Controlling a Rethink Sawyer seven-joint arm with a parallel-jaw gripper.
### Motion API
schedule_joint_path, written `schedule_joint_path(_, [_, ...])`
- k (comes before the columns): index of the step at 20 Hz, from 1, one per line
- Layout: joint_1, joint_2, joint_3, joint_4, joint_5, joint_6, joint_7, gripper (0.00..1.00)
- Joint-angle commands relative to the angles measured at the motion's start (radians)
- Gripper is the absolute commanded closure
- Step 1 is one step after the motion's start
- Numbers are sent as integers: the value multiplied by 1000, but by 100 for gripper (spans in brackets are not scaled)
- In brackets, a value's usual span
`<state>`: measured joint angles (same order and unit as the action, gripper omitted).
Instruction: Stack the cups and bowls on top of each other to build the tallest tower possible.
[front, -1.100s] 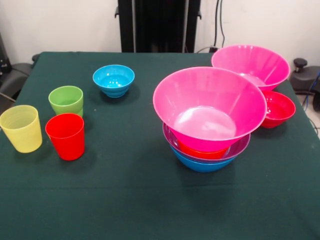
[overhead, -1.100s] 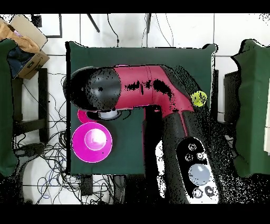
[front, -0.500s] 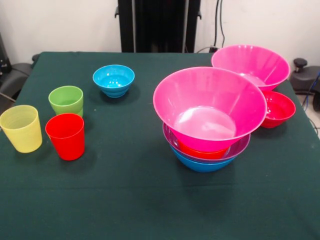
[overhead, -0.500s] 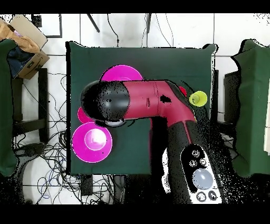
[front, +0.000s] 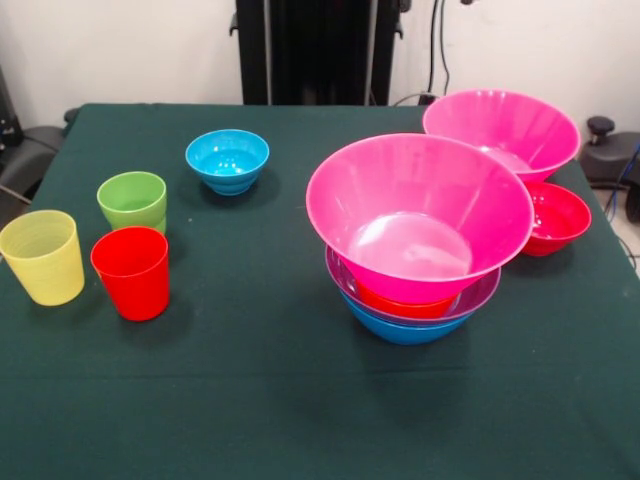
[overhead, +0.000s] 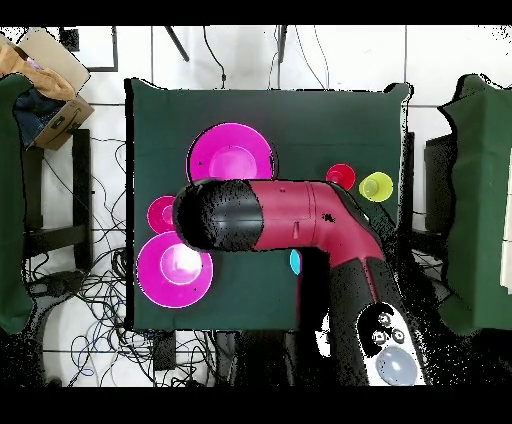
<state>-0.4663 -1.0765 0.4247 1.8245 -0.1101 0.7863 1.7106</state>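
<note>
Since the earlier overhead frames the arm (overhead: 300, 215) is swinging across the bench (front: 280, 400), uncovering the tower's top pink bowl (front: 419, 215) and the red cup (front: 131, 271), while in the front view nothing on the cloth is shifting. The claw itself is hiding under the arm's bulk overhead and its fingertips are just entering the front view at the top edge, so I can tell it is spread. The tower (front: 410, 310) is sitting right of centre, blue lowest, then purple and orange, with the big pink bowl uppermost; the second pink bowl (front: 502, 130) is standing just behind it, the crimson bowl (front: 555, 217) beside that. The cyan bowl (front: 228, 160) is sitting far left of centre, and the yellow cup (front: 42, 256), red cup and green cup (front: 132, 200) are clustering at the near left. All this looks like thin glossy plastic: light, stiff, likely slippery, so pinching a rim wall seems the safest hold, the cups probably suiting the claw best.
</note>
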Motion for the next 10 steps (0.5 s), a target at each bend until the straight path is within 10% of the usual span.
schedule_joint_path(1, [-10, 74, -60, 16, -42, -20, 102, 0])
schedule_joint_path(10, [-11, 239, -64, -128, -82, 23, 44, 0])
